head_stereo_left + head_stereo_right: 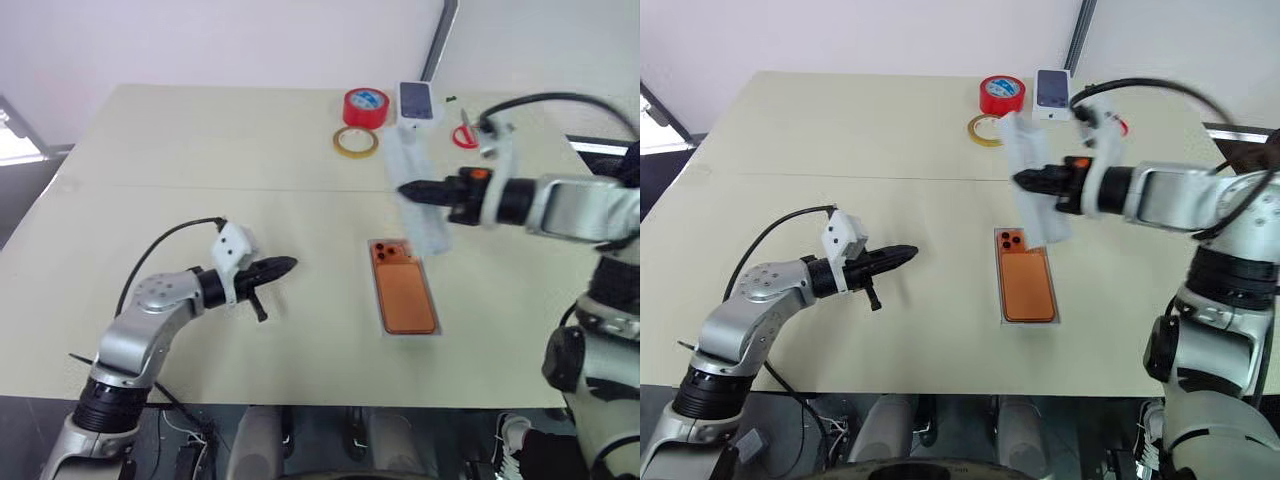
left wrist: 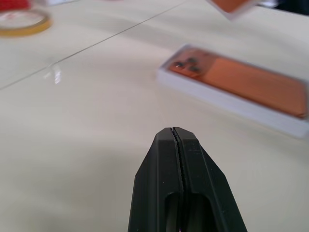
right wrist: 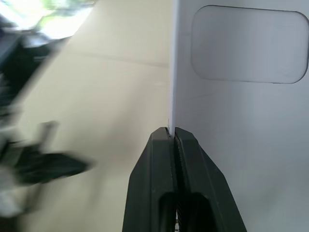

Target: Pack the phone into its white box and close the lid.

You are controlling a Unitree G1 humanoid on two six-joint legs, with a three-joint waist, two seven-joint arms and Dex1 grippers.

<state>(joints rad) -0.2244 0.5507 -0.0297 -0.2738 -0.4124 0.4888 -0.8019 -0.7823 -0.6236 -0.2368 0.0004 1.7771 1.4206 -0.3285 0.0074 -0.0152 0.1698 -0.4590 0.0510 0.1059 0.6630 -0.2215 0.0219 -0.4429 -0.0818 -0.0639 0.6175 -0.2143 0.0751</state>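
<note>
my right gripper (image 1: 405, 188) pinching blurred box lid at 12 o'clock of phone (image 1: 404, 293) | my left gripper (image 1: 290, 265) clenched, empty | box (image 1: 436, 330) mostly hidden under phone

The phone (image 1: 404, 297) has a matt metallic-orange back with glossy lenses, sitting in the white box (image 2: 231, 104) of smooth cardboard. The tabletop (image 1: 200, 160) is smooth, pale, faintly sheened. Both tape rolls, red (image 1: 365, 106) and yellowish (image 1: 356, 141), look glossy plastic. The left gripper (image 2: 181, 145) is matt black plastic.

Slim metallic-orange phone (image 1: 405, 297) in shallow white cardboard box (image 2: 231, 99), pale beige tabletop (image 1: 200, 160), red tape roll (image 1: 366, 107), yellow-tan tape ring (image 1: 356, 141), black gripper (image 1: 284, 267)
</note>
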